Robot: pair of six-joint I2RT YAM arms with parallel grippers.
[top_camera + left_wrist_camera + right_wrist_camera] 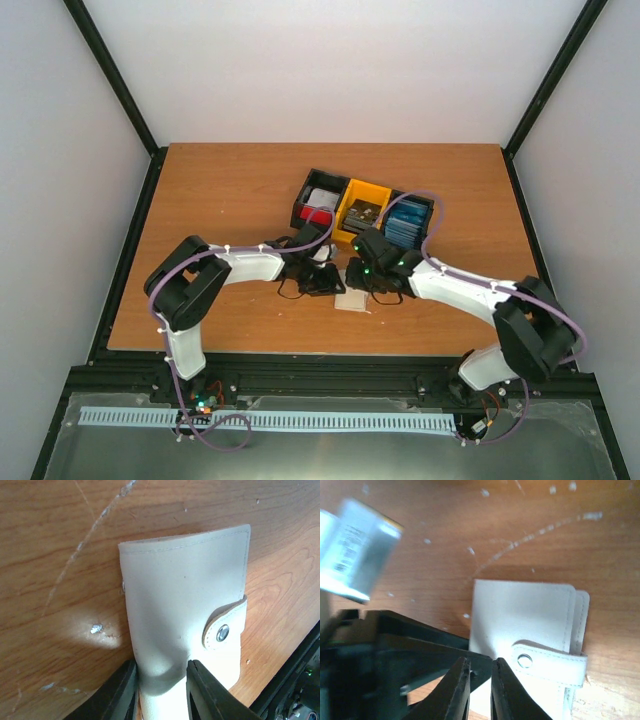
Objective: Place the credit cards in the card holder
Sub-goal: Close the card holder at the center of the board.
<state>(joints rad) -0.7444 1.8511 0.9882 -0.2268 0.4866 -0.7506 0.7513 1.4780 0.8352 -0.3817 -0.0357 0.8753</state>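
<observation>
The wallet lies flat on the table, just in front of the tray and between the two grippers. In the left wrist view the wallet is a pale cream-beige fold with a stitched seam running along its far and side edges. A rounded tab wraps over from the right edge and is fastened with a small round metal snap, so the wallet is closed. Its cover is smooth, and near the camera it bows up into a soft hump.

The left gripper has its dark fingers on either side of that hump, pinching the near end of the wallet. From above, the left gripper sits at the wallet's left.

The right gripper has its fingers drawn almost together, with only a thin slit between them, over the wallet's near edge beside the tab's end. Whether they nip the wallet cannot be told. Here the layered edges of the wallet show at its right side. From above, the right gripper is at the wallet's back right.

The cards are in the tray: red-and-silver cards on the left, dark cards in the yellow middle, blue cards on the right.
</observation>
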